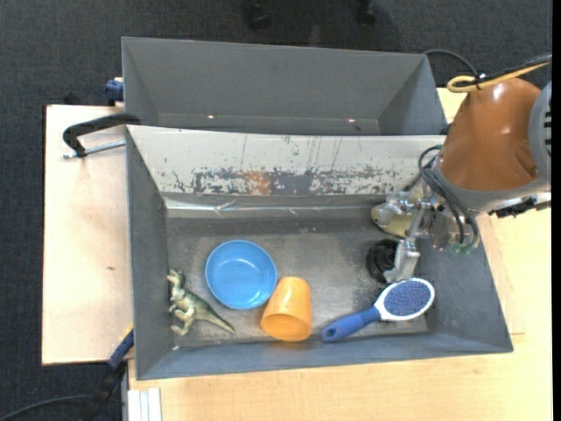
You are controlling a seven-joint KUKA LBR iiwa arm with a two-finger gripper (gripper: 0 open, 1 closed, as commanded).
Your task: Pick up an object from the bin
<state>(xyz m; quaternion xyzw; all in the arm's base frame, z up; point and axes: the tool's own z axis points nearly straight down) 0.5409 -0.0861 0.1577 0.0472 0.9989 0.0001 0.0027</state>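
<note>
The blue-handled hairbrush [379, 312] lies flat on the floor of the grey bin [149, 261], in the near right corner. It is the thing closest under the end effector [406, 266]. Its long axis runs at a shallow slant across the view. The handle points down and left toward the front wall, and the round white head points up and right. The bristle pad, dotted blue, faces upward. Nothing has been lifted: the brush rests on the bin floor along its whole length, so the pick itself is not yet done.

The end effector hangs low inside the bin, just above the brush head. From this angle it cannot be judged whether it touches the head. Whether it is open or closed cannot be told either, and nothing can be seen in its hold. By this reading the approach looks largely made, and the closing, the grip and the lift are all left.

Just left of the end effector sits a small black round object [381, 260], near the brush head but apart from it. Further left an orange cup [287, 309] lies on its side, close to the handle's tip and touching or nearly touching a blue bowl [240, 274]. A green toy dinosaur [188, 307] lies beyond, by the left wall.
</note>
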